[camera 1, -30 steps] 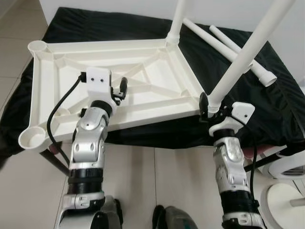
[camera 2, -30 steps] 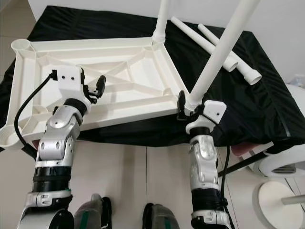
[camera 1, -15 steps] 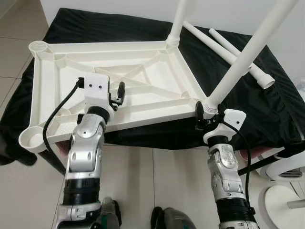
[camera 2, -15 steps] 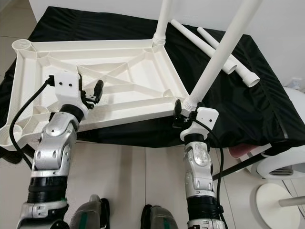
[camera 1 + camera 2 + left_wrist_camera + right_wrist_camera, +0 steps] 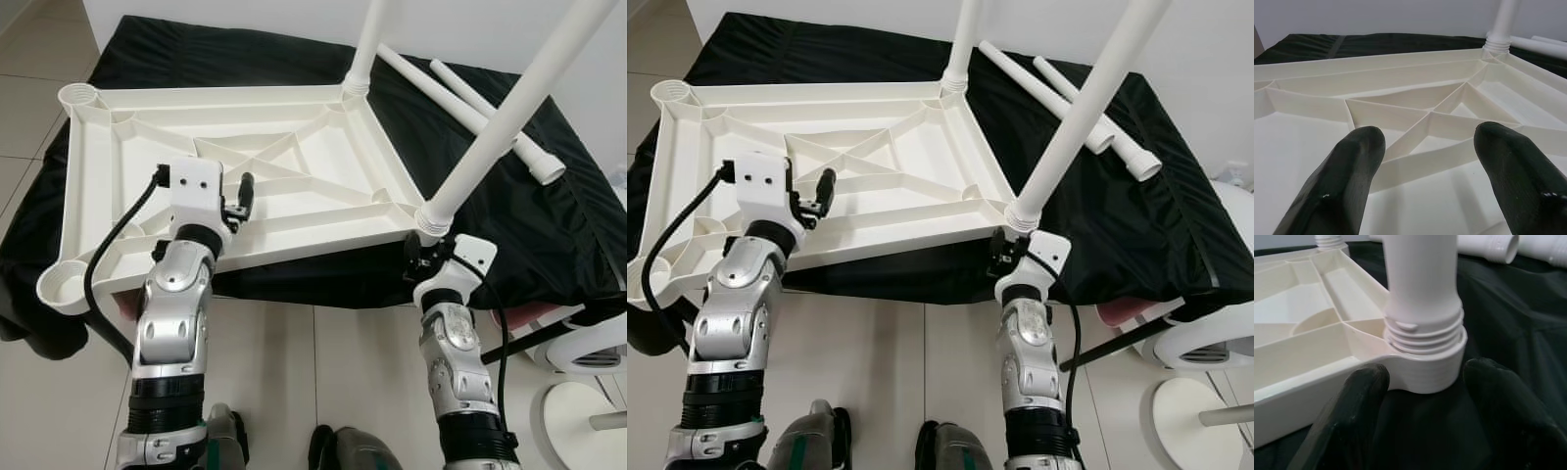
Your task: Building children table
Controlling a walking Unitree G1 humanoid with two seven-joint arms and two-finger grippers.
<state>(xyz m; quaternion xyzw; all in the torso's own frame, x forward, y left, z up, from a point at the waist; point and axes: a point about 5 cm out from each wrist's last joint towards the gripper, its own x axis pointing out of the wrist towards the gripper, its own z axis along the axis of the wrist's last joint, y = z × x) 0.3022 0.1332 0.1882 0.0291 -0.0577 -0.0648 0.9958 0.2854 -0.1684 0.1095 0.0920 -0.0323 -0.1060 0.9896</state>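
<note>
The upturned white tabletop [image 5: 245, 186] lies on black cloth [image 5: 549, 235]. The left gripper [image 5: 1425, 161] hovers over its ribs, fingers spread. The right gripper [image 5: 1420, 396], fingers apart, sits just before the near leg [image 5: 490, 137], not gripping.

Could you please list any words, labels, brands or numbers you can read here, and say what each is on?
There is no readable text.
The tabletop, its screwed-in legs and the loose legs on the black cloth are plain white, with no print or moulded lettering that shows.
The white wrist housings above the left pincer and the right pincer carry only small dark dots, no marking.
</note>
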